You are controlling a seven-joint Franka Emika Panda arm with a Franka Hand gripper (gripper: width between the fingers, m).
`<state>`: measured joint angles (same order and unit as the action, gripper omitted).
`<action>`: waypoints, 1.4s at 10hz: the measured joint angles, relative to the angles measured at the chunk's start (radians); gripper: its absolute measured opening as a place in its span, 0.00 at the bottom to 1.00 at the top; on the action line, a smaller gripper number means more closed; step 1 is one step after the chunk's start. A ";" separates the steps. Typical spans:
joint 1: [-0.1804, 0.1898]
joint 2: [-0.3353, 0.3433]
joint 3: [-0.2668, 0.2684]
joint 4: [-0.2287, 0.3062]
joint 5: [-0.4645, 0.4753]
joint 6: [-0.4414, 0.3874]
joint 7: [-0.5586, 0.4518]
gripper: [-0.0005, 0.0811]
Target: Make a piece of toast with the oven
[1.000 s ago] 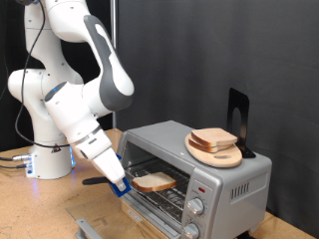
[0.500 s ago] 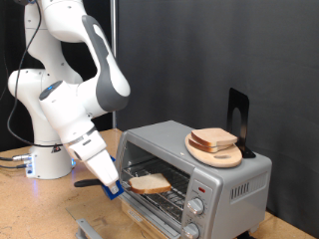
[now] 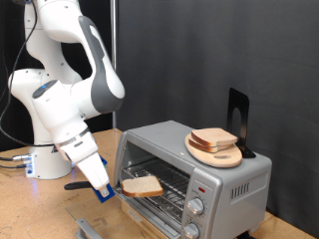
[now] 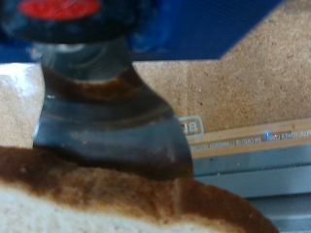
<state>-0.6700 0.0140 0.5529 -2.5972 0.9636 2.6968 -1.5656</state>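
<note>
Holding the piece of toast (image 3: 143, 185) on a spatula in my gripper (image 3: 108, 189), I was just left of the open oven (image 3: 189, 164).

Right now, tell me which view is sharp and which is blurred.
Exterior view: evenly lit and sharp; the oven, the hand and the piece of toast read clearly against a black backdrop. Wrist view: soft throughout, the toast too close to focus.

arm (image 3: 62, 95): glossy white rounded segments, grey joint covers | base (image 3: 50, 162): white, small blue light, dark cables at its foot | gripper (image 3: 104, 187): blue finger parts; holding a metal spatula with a black-and-red handle
</note>
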 joint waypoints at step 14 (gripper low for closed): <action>0.026 -0.062 0.068 -0.007 -0.105 -0.027 0.268 0.45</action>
<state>-0.6443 -0.0483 0.6211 -2.6044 0.8582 2.6698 -1.2975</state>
